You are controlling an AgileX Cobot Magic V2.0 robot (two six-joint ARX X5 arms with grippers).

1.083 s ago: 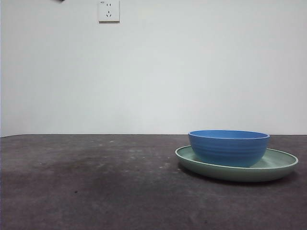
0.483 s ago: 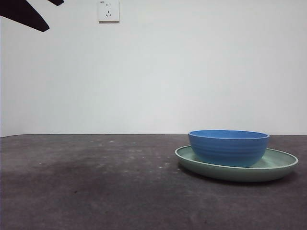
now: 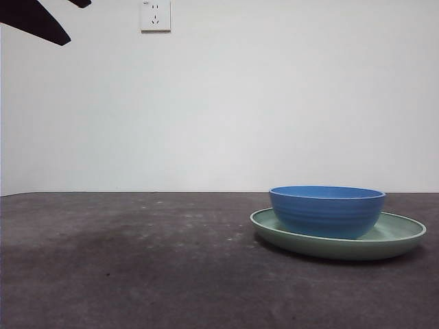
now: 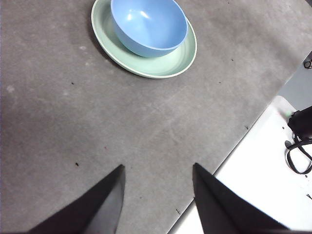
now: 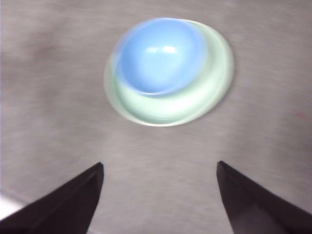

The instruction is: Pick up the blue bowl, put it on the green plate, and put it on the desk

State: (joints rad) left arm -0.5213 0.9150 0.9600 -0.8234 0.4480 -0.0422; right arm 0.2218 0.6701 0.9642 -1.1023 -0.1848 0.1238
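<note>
Front view: blue bowl (image 3: 327, 211) sits empty in green plate (image 3: 398, 236); both hands spread apart.

The left gripper (image 4: 157, 195) hangs high above the desk with its two black jaws spread apart, the tips pointing down and nothing between them. The right gripper (image 5: 160, 190) also hangs in the air, its jaws spread wider still and likewise empty; its wrist picture is smeared with blur. Neither gripper touches anything. In the front view only a dark arm tip (image 3: 34, 20) shows at the top left corner, a broad black wedge slanting down toward the middle, with a smaller black tip beside it at the top edge; this is the left arm.
</note>
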